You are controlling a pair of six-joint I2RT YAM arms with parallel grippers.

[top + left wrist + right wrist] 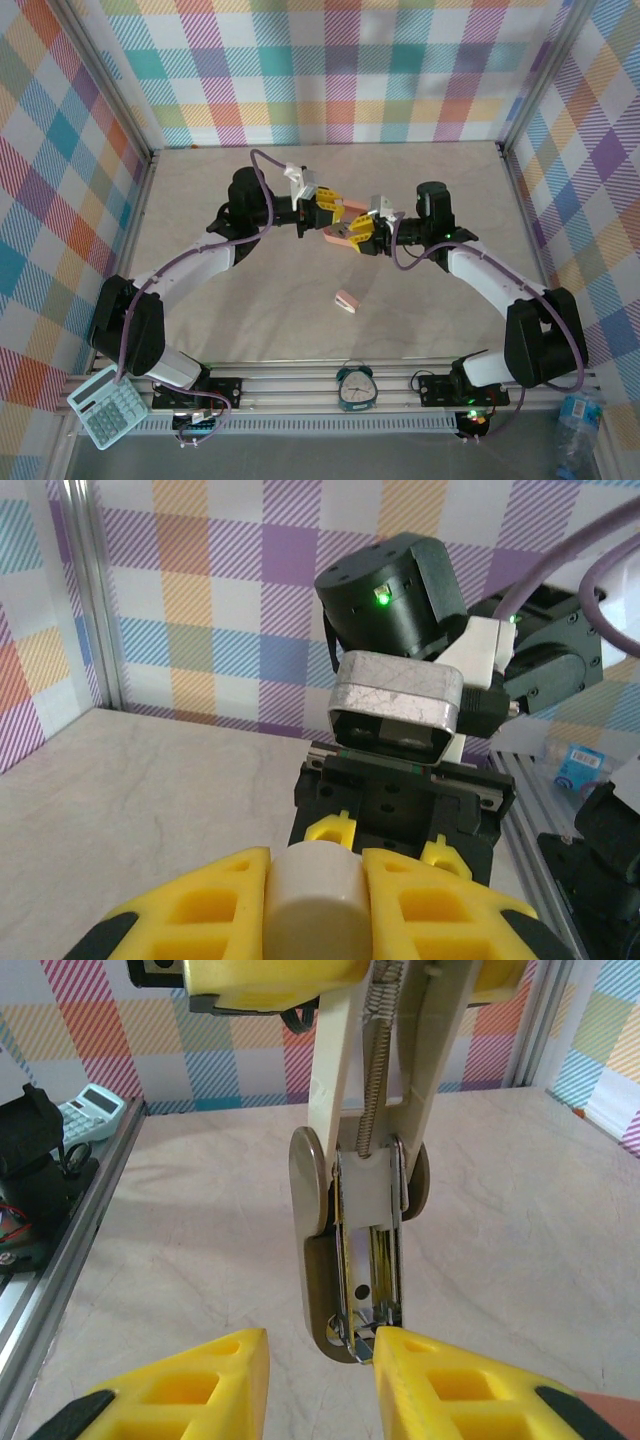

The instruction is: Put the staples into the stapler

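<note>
One stapler point(342, 236) hangs open in mid-air above the counter point(250, 320), between the two arms. The left gripper point(312, 880) has its jaws pinching the stapler's cream end. The right gripper point(320, 1360) has its jaws spread, with one fingertip point(400, 1345) touching the tip of the open metal channel. I cannot tell whether staples lie in the channel. One small pink piece point(346, 300) lies on the counter, nearer the arm bases. At the near edge sit one clock point(355, 387) and one calculator point(108, 408).

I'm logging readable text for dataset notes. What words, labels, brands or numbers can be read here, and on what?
Nothing can be read clearly.
Clock face: numerals too small.
Calculator: key markings too small.
Bottle: label too small.
</note>
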